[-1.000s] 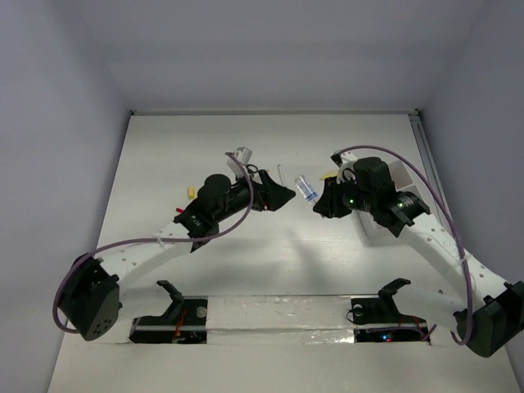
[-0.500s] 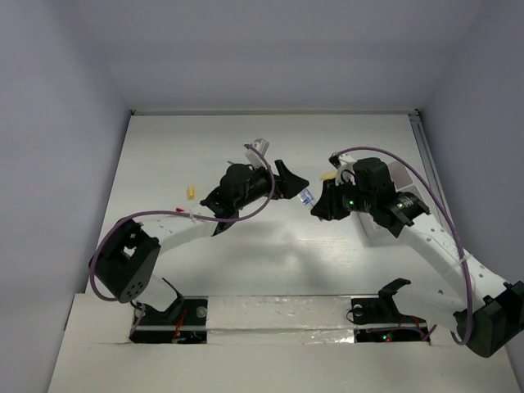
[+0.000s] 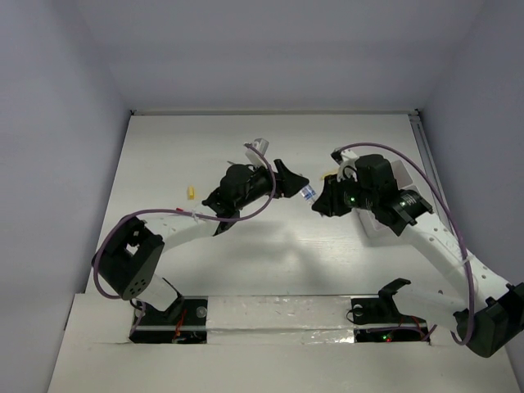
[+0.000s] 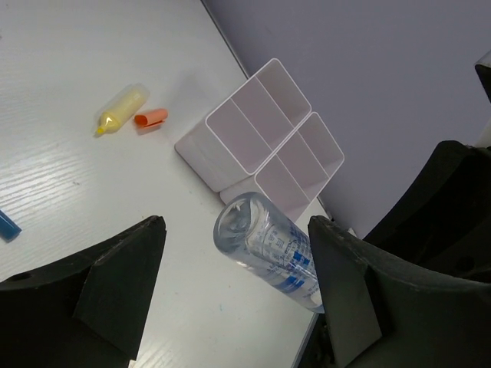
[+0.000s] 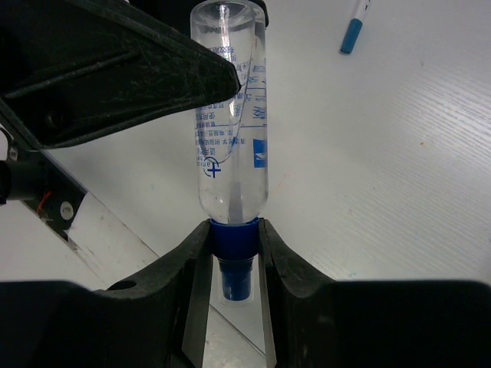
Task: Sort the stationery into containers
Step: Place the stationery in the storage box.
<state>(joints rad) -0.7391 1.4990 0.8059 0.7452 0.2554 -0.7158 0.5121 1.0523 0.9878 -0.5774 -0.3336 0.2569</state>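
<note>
My right gripper (image 5: 234, 234) is shut on the blue cap of a clear plastic bottle (image 5: 230, 107) with blue print and holds it above the table. In the top view the bottle (image 3: 307, 195) sticks out leftward from the right gripper (image 3: 321, 201). My left gripper (image 4: 234, 230) is open, with its jaws on either side of the bottle's bottom end (image 4: 265, 245); in the top view it (image 3: 293, 182) faces the right one. The white containers (image 4: 261, 134), joined side by side, stand beyond the bottle and look empty. A yellow tube (image 4: 123, 107) and an orange piece (image 4: 151, 117) lie beside them.
A blue-and-white pen (image 5: 354, 31) lies on the table past the bottle; its blue end shows in the left wrist view (image 4: 6, 226). A small yellow piece (image 3: 190, 193) lies to the left of the left arm. The containers (image 3: 399, 175) are partly hidden behind the right arm.
My left arm has swung to the right and brought its open jaws around the bottle's bottom end. The right gripper has kept hold of the bottle and shifted only slightly.
</note>
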